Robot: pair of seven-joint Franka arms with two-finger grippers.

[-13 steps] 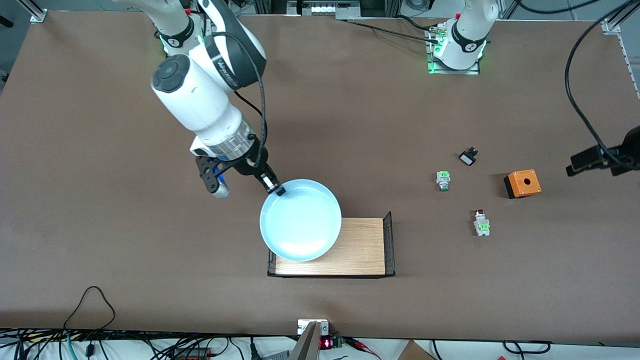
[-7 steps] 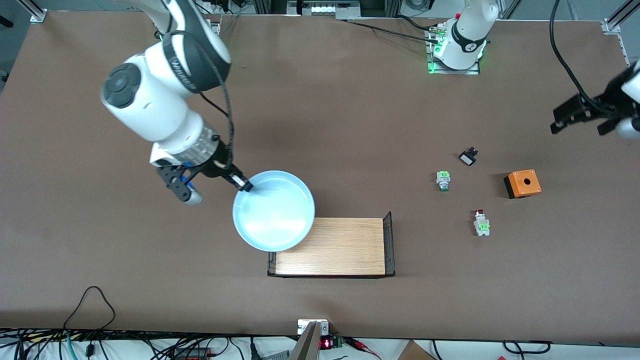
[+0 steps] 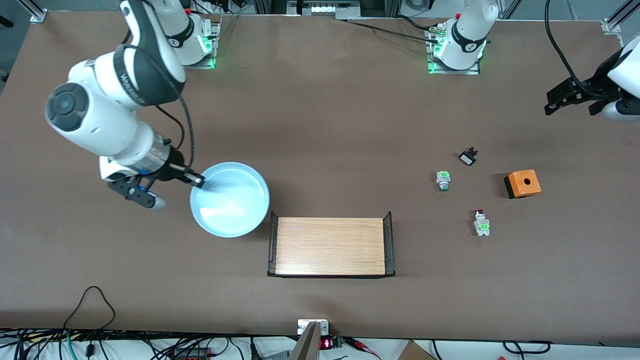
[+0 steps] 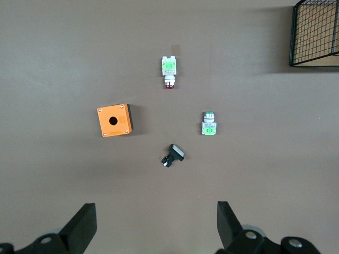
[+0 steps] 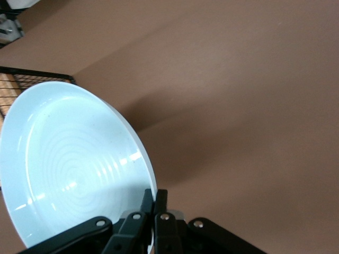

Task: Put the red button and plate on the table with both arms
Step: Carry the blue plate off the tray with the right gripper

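Since the earlier frames we see the right hand carry the plate off the wooden rack toward the right arm's end of the desk, while the left hand has lifted and drawn back toward the desk's edge by the arms' bases. Our right hand is pinched shut on the plate's rim, its fingers clamped either side of the thin edge in the right wrist view, and the forearm slants down from a raised, bent elbow. We see the pale blue plate held tilted above bare desk, beside the rack and no longer overlapping it. Our left hand hangs in the air with its two fingers spread wide and nothing between them, looking straight down on the small parts. Below it we find the red button lying on its side on the desk, nearer the front camera than the green-and-silver switch, the black-and-white switch and the orange box; all four sit apart from one another.
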